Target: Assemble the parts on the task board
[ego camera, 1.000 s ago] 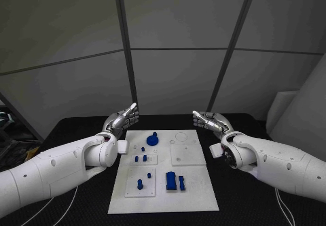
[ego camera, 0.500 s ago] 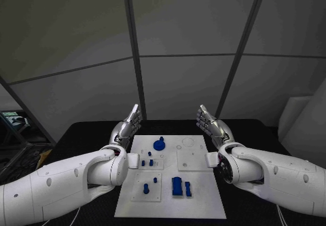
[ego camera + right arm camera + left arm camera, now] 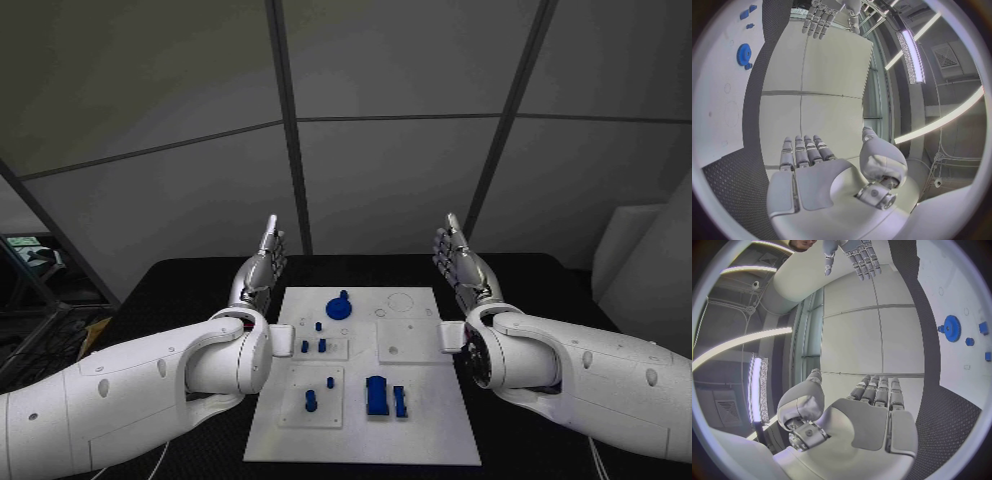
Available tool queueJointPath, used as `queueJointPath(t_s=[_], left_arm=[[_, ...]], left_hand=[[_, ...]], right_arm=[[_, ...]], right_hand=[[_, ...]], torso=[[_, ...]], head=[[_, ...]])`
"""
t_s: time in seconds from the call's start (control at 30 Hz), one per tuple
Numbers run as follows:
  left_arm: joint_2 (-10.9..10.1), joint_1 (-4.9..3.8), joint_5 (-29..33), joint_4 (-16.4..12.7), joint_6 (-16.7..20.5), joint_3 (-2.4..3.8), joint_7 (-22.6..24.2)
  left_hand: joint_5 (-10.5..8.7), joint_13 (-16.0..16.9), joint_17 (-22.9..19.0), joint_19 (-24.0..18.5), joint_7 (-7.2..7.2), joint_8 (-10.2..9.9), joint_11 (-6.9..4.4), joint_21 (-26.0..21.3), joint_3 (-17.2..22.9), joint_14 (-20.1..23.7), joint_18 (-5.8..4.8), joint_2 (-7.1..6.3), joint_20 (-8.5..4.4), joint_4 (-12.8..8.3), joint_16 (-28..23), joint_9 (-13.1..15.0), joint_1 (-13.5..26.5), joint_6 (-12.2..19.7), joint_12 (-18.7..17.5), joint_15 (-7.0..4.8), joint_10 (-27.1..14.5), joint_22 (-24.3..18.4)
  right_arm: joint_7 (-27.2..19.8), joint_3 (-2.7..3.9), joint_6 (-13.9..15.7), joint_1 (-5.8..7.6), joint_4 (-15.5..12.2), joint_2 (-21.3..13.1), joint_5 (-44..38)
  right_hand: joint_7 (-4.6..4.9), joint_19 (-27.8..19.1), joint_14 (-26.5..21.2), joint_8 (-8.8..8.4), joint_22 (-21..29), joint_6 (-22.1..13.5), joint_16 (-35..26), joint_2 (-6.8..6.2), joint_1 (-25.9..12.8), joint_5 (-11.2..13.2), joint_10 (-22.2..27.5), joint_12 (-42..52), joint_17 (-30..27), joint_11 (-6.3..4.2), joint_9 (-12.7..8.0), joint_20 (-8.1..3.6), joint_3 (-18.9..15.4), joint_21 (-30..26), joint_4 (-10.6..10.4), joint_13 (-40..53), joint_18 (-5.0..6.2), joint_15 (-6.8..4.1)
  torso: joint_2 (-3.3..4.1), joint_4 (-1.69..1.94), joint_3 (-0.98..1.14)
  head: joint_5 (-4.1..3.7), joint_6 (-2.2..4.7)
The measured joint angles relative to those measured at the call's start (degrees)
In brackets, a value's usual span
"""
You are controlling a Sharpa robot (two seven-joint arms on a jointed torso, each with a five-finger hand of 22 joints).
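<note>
Both hands have straightened since half a second ago: the fingers that leaned slightly toward the board then now point up, and the right hand has drawn a little outward. A second ago the whole picture sat differently, which is the camera's shift rather than the board's.

Going left to right, the left hand (image 3: 261, 267) stands beside the far left corner of the task board (image 3: 433, 430), palm turned inward, fingers straight and laid close together, the thumb held apart, with nothing in it; the left wrist view shows the same flat, empty palm (image 3: 873, 415).

On the board, two small pegs (image 3: 312, 346) stand on the left middle plate. Beyond them a round gear-like part (image 3: 339, 306) sits near the far edge. Nearer the robot, another peg (image 3: 310, 401) and a smaller stud stand on the near left plate, and just to their right a larger block (image 3: 376, 394) with a slim piece (image 3: 400, 401) beside it. The right half of the board shows faint circles and a bare square plate (image 3: 407, 340).

The right hand (image 3: 462, 267) mirrors the left: beside the far right corner, fingers straight and together, thumb apart, holding nothing (image 3: 811, 170).

As for progress, several pieces stand in seats on the left half while the far part of the right half lies bare. That would fit parts waiting to be moved across, or parts already home; I cannot tell which.
</note>
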State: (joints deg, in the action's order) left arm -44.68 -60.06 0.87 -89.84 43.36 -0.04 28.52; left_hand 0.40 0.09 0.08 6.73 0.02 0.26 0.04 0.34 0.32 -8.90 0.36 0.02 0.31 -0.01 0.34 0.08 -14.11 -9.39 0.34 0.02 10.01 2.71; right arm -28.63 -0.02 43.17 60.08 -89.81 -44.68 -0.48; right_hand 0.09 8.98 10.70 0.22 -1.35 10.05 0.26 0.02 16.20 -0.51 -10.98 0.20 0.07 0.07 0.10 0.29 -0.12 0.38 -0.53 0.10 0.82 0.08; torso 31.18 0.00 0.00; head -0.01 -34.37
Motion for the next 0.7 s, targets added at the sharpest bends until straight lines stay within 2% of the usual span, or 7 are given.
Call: queueJointPath(t_s=[0.37, 0.4, 0.47, 0.5, 0.57, 0.63, 0.7], left_arm=[[0.0, 0.0, 0.0, 0.0, 0.4, 0.0, 0.1], [0.0, 0.0, -0.1, 0.0, 0.4, 0.0, 0.1], [0.0, 0.0, -0.1, 0.0, 0.5, 0.0, 0.1], [0.0, 0.0, -0.1, 0.0, 0.5, 0.0, 0.1], [0.0, 0.0, -0.1, 0.0, 0.5, 0.0, 0.1], [0.0, 0.0, -0.1, 0.0, 0.5, 0.0, 0.1], [0.0, 0.0, -0.1, 0.0, 0.5, 0.0, 0.1]], left_hand=[[-0.21, 0.0, 0.0, -4.2, -0.14, 0.0, -0.03, 0.0, 0.0, 3.1, 0.0, 0.02, -0.25, 0.0, 0.0, 0.0, 5.1, 3.2, 0.0, -0.01, -3.4, -2.3], [-0.21, 0.0, 0.0, -5.3, -0.04, 0.0, 0.01, 0.0, 0.0, 3.8, -0.01, 0.06, -0.27, 0.0, 0.0, 0.0, 6.2, 4.1, 0.0, 0.04, -4.3, -2.5], [-0.22, 0.0, 0.0, -6.4, -0.01, 0.0, -0.03, 0.0, 0.0, 7.9, 0.0, 0.02, -0.29, 0.0, 0.0, 0.0, 8.9, 8.4, 0.0, -0.01, -8.9, -2.6], [-0.22, 0.0, 0.0, -6.4, -0.1, 0.0, -0.08, 0.0, 0.0, 8.4, 0.0, 0.0, -0.3, 0.0, 0.0, 0.0, 11.8, 8.9, 0.0, -0.02, -9.5, -2.6], [-0.22, 0.0, 0.0, -6.4, -0.01, 0.0, -0.01, 0.0, 0.0, 8.6, 0.0, 0.07, -0.3, 0.0, 0.0, 0.0, 13.6, 9.2, 0.0, -0.02, -9.8, -2.7], [-0.22, 0.0, 0.0, -6.4, -0.01, 0.0, -0.01, 0.0, 0.0, 8.6, 0.0, -0.06, -0.29, 0.0, 0.0, 0.0, 13.8, 9.2, 0.0, -0.03, -9.8, -2.7], [-0.21, 0.0, 0.0, -6.4, -0.01, 0.0, -0.01, 0.0, 0.0, 8.6, 0.0, -0.05, -0.3, 0.0, 0.0, 0.0, 13.7, 9.2, 0.0, -0.02, -9.8, -2.7]], right_arm=[[-0.3, 0.0, 0.5, 0.0, 0.0, 0.0, 0.5], [-0.3, 0.0, 0.5, 0.0, 0.0, 0.0, 0.5], [-0.3, 0.0, 0.5, 0.0, 0.0, 0.0, 0.5], [-0.3, 0.0, 0.5, 0.0, 0.0, 0.0, 0.5], [-0.3, 0.0, 0.6, 0.0, 0.0, 0.0, 0.5], [-0.4, -0.01, 0.6, 0.0, 0.0, 0.0, 0.6], [-0.4, -0.01, 0.6, 0.0, 0.0, 0.0, 0.6]], right_hand=[[-0.11, -3.0, -3.7, 0.0, 1.1, -3.5, 0.0, -0.01, -5.7, 0.2, 3.7, 0.0, 0.0, -0.02, 0.0, -0.21, 0.1, 0.0, 0.2, 0.0, 0.01, -0.09], [0.01, -3.1, -3.7, 0.0, 1.1, -3.7, 0.0, 0.0, -6.2, 0.2, 4.1, 0.0, 0.0, -0.06, 0.0, -0.28, 0.1, 0.0, 0.2, 0.0, 0.01, -0.09], [-0.14, -3.6, -4.4, 0.0, 1.2, -4.1, 0.0, -0.12, -6.8, 0.2, 4.6, 0.0, 0.0, -0.1, 0.0, -0.29, 0.1, 0.0, 0.2, 0.0, 0.01, -0.09], [-0.07, -4.1, -4.6, 0.0, 1.2, -4.3, 0.0, -0.06, -7.3, 0.2, 4.8, 0.0, 0.0, -0.06, 0.0, -0.2, 0.1, 0.0, 0.2, 0.0, 0.02, -0.09], [-0.09, -5.4, -5.0, 0.0, 1.2, -5.3, 0.0, 0.05, -7.7, 0.2, 5.1, 0.0, 0.0, -0.17, 0.0, -0.24, 0.1, 0.0, 0.2, 0.0, 0.02, -0.08], [-0.07, -8.3, -9.6, 0.0, 1.3, -9.1, 0.0, -0.04, -10.2, 0.2, 8.7, 0.0, 0.0, -0.11, 0.0, -0.28, 0.1, 0.0, 0.2, 0.0, 0.02, -0.07], [-0.12, -8.7, -10.5, 0.0, 1.3, -9.8, 0.0, -0.02, -13.9, 0.2, 10.5, 0.0, 0.0, -0.06, 0.0, -0.3, 0.1, 0.0, 0.2, 0.0, 0.02, -0.08]], torso=[[-0.01, 0.01, 0.0], [-0.01, 0.01, 0.0], [-0.01, 0.01, 0.01], [-0.01, 0.01, 0.01], [-0.01, 0.01, 0.01], [0.0, 0.01, 0.0], [-0.01, 0.01, 0.01]], head=[[-0.01, 0.0], [-0.01, 0.0], [-0.01, 0.0], [-0.01, 0.0], [-0.01, 0.0], [-0.01, 0.0], [-0.01, 0.0]])
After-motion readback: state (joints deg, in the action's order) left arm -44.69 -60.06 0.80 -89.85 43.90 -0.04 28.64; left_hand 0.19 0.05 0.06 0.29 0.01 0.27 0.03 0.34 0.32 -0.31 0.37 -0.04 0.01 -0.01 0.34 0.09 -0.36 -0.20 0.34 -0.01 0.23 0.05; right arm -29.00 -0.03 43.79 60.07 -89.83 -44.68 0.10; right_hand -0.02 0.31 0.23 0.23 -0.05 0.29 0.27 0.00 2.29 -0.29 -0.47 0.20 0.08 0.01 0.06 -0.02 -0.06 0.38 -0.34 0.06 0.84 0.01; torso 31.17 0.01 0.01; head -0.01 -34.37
